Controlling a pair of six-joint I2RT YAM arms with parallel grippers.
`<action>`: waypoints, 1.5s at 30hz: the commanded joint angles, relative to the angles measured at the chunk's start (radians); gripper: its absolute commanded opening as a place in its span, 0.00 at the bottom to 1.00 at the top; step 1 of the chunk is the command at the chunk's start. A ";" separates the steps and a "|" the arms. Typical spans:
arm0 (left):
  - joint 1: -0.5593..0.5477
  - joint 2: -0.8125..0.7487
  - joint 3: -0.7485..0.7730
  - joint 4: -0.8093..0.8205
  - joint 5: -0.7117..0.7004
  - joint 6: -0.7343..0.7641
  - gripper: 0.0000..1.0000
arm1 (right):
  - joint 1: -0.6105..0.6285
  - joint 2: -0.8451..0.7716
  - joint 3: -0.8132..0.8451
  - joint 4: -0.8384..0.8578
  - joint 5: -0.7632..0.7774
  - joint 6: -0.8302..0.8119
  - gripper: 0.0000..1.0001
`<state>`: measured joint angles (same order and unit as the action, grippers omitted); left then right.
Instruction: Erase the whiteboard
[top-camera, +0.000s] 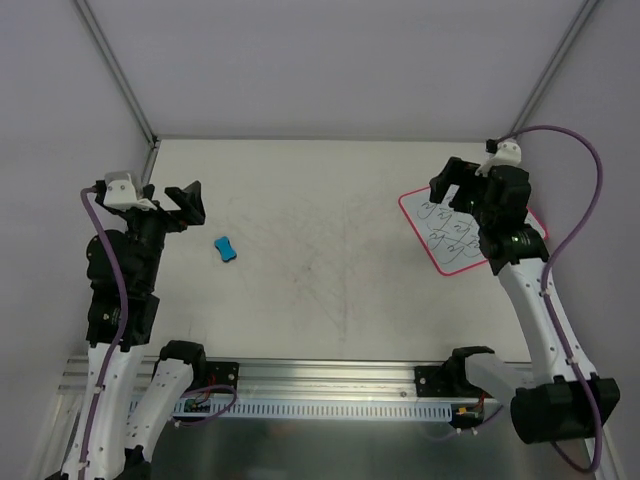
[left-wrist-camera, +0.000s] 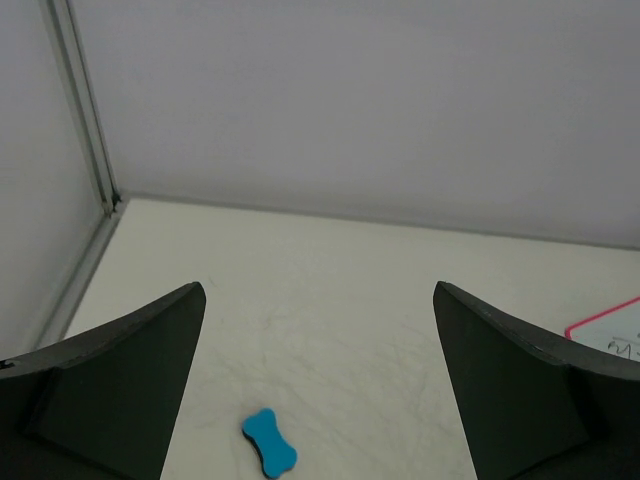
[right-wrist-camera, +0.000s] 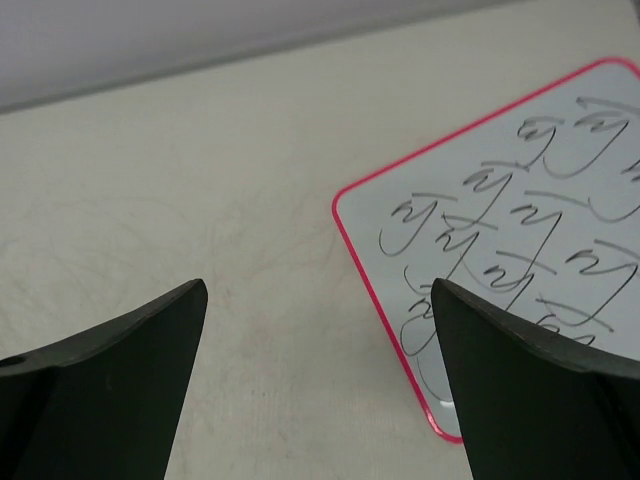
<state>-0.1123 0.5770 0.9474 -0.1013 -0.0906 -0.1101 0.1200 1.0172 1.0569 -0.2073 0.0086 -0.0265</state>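
The whiteboard (top-camera: 445, 240) lies tilted at the table's right side, white with a pink-red border and covered in dark scribbles (right-wrist-camera: 520, 210). My right gripper (top-camera: 452, 185) hovers open over its left part; in the right wrist view the gripper (right-wrist-camera: 320, 285) has nothing between its fingers, and the right finger (right-wrist-camera: 530, 390) overlaps the board's near edge. A small blue bone-shaped eraser (top-camera: 226, 248) lies on the table at the left. My left gripper (top-camera: 190, 203) hangs open above and left of it. In the left wrist view the eraser (left-wrist-camera: 269, 443) lies low between the fingers, untouched.
The table (top-camera: 330, 260) is a pale, scuffed surface. Grey walls close it in at the back and sides, with metal frame posts (top-camera: 115, 65) at the back corners. A slotted rail (top-camera: 320, 385) runs along the near edge between the arm bases.
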 joint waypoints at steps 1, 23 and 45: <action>-0.007 0.001 -0.097 0.032 -0.006 -0.118 0.99 | -0.006 0.093 -0.040 0.023 0.022 0.073 0.99; -0.006 0.035 -0.369 -0.021 0.088 -0.303 0.99 | -0.026 0.733 0.043 0.017 -0.041 0.212 0.90; -0.007 0.055 -0.360 -0.047 0.124 -0.318 0.99 | 0.441 0.819 0.023 0.106 -0.153 0.453 0.64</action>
<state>-0.1123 0.6304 0.5800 -0.1577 0.0006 -0.4095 0.4686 1.7912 1.0588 -0.0887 -0.0792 0.3336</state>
